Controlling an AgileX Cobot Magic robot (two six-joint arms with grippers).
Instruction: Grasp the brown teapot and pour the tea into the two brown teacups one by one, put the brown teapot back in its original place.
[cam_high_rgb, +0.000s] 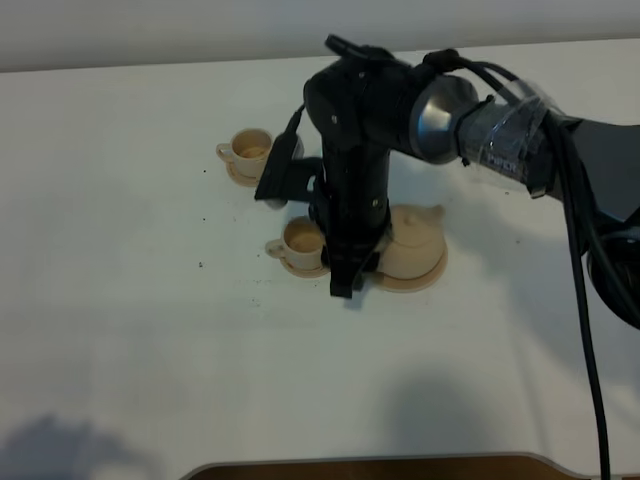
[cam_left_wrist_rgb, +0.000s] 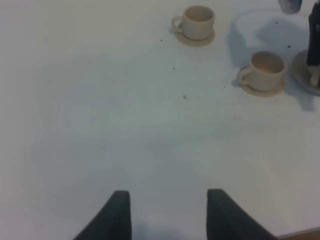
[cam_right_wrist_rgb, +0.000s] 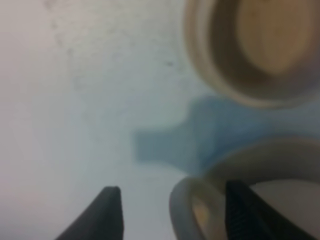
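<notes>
Just beside cup (cam_high_rgb: 297, 254), right fingers (cam_right_wrist_rgb: 111, 212) straddle teapot handle (cam_right_wrist_rgb: 179, 201).

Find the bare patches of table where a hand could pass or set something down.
Free: the wide table left of the far cup and near cup, and in front of the teapot. Crowded: between near cup and teapot, where the right pincer hangs.
</notes>
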